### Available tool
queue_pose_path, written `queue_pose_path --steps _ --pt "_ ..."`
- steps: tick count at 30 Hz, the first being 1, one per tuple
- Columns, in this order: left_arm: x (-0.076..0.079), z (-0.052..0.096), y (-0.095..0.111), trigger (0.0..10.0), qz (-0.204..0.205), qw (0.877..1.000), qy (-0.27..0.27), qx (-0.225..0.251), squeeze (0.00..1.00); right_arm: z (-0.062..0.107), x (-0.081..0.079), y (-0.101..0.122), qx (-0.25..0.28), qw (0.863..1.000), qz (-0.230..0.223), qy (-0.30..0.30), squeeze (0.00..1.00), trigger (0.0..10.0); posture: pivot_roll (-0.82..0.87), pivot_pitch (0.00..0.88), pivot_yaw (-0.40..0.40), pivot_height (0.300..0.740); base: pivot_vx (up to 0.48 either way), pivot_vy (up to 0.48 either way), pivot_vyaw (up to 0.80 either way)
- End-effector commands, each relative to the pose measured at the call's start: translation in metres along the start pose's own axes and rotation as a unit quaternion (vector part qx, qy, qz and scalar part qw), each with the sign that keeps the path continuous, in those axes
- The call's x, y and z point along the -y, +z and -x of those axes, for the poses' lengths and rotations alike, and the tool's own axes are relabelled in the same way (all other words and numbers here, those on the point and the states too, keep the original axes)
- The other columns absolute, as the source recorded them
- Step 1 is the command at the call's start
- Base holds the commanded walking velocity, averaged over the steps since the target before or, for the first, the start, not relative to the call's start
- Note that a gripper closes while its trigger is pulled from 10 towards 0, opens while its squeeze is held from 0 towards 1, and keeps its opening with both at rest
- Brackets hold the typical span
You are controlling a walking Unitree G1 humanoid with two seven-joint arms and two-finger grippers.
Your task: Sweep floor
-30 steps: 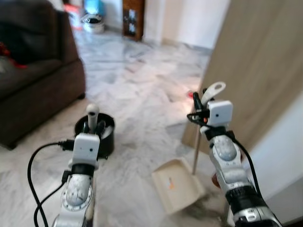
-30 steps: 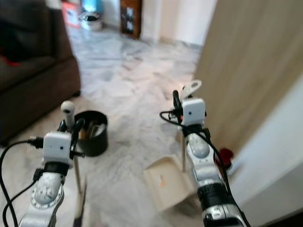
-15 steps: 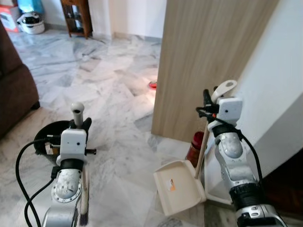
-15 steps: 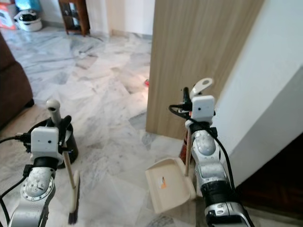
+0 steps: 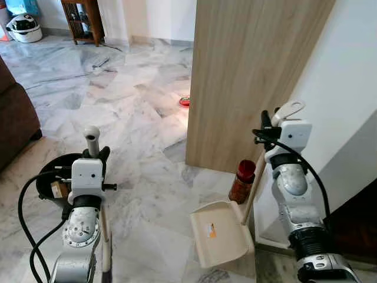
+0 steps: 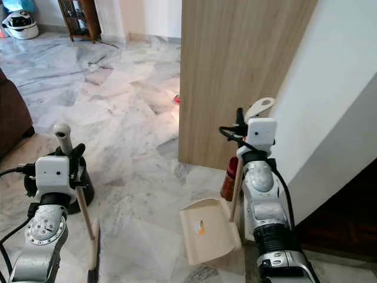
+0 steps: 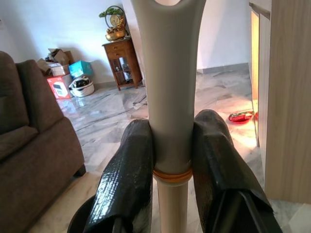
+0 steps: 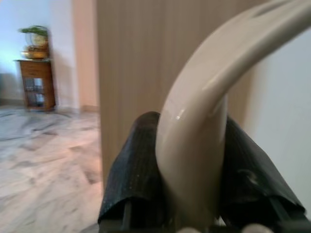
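Clearly, both tools are carried at once so that sweeping and collecting can be done without a change of grip. The broom (image 6: 79,194) is clamped near its top by the left gripper (image 7: 167,160), whose fingers (image 7: 127,179) press on either side of the pale handle; its bristles hang at the marble floor (image 5: 135,94) on the near left. The dustpan (image 5: 221,233) is held by the right gripper (image 8: 194,165), closed on the curved handle top, so the pan rests low with its mouth turned left toward the broom. A bin (image 5: 53,183) stands just behind the broom, likely for emptying. A red bottle (image 5: 242,180) stands by the wooden panel (image 5: 253,71), just behind the pan. Sweeping appears not yet begun.
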State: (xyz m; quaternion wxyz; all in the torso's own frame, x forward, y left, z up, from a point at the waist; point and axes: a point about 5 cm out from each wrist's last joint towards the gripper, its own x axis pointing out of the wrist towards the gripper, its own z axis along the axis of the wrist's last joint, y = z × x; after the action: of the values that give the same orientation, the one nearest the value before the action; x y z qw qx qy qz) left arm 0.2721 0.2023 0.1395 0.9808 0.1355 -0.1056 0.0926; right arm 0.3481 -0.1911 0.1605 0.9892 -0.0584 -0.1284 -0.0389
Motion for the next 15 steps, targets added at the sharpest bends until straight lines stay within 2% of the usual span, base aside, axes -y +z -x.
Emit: queue_pose_path --steps 1,8,15 --pt "-0.002 -0.007 0.011 10.0 -0.003 0.999 0.009 0.032 0.00 -0.006 0.009 0.011 0.018 1.000 -0.001 -0.016 0.00 10.0 -0.06 0.014 -0.011 0.740 0.000 0.000 -0.80" --pt "-0.005 -0.011 0.014 10.0 -0.008 0.999 0.005 0.036 0.00 -0.007 0.018 0.021 0.034 0.999 0.001 -0.036 0.00 10.0 -0.06 0.053 0.020 0.740 0.000 0.000 -0.80" --pt "-0.007 -0.011 0.019 10.0 -0.010 0.999 0.005 0.043 0.00 -0.008 0.019 0.025 0.039 0.999 0.002 -0.033 0.00 10.0 -0.03 0.070 0.015 0.740 0.000 0.000 -0.80"
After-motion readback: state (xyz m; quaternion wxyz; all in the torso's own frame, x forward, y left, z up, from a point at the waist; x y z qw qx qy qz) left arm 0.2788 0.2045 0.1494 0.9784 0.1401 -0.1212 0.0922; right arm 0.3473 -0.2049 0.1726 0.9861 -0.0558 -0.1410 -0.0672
